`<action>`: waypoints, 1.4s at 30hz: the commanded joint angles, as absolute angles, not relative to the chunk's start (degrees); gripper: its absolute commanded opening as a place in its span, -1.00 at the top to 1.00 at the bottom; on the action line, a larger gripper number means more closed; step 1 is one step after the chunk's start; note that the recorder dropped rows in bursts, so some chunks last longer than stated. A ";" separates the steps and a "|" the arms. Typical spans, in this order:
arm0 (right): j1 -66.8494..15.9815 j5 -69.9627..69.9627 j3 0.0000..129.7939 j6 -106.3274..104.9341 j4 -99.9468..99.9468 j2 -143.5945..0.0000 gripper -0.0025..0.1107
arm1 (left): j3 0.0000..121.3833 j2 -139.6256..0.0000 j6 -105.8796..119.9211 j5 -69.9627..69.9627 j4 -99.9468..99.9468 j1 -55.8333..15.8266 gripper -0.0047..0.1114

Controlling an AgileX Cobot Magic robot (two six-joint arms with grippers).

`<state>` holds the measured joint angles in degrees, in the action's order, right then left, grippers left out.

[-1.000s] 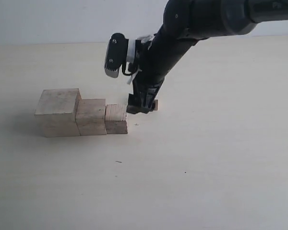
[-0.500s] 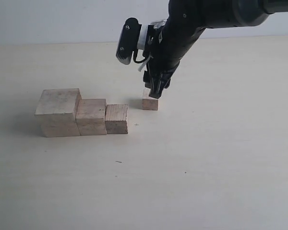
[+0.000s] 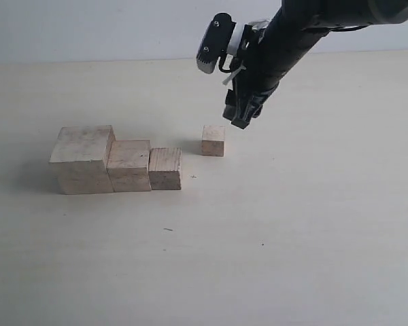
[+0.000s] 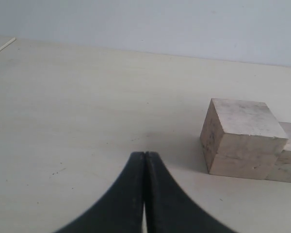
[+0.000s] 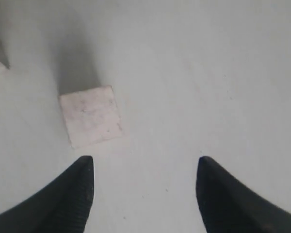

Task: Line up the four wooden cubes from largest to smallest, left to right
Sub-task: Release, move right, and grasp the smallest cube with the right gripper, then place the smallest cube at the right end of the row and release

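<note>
Three pale wooden cubes stand touching in a row on the table: the largest cube (image 3: 83,159) at the left, the second cube (image 3: 129,165) beside it, then the third cube (image 3: 165,168). The smallest cube (image 3: 213,140) rests alone, right of the row and farther back, also seen in the right wrist view (image 5: 91,115). My right gripper (image 3: 239,119) hangs open above and to the right of the smallest cube, holding nothing (image 5: 143,162). My left gripper (image 4: 144,155) is shut and empty, over the table, with the largest cube (image 4: 241,137) a little way ahead.
The pale table (image 3: 292,224) stretches bare to the front and right of the cubes. The right arm (image 3: 285,34) reaches in from the upper right. A light wall runs along the table's far edge.
My right gripper has moved away from the third cube, risen and drawn back to the upper right. The smallest cube still rests free on the table. The row of three has not moved.
</note>
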<state>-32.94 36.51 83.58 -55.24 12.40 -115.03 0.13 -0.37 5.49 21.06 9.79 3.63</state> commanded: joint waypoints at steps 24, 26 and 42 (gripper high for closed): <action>-31.22 36.16 83.28 -82.92 30.27 -123.86 -0.35 | 0.00 0.00 5.48 20.55 9.63 3.34 0.92; -31.22 35.86 83.28 -83.49 30.48 -124.78 -0.35 | 0.00 0.00 5.48 20.55 9.63 3.34 0.92; -31.62 44.28 83.28 -84.08 29.80 -122.73 0.96 | 0.00 0.00 5.48 20.55 9.63 3.34 0.92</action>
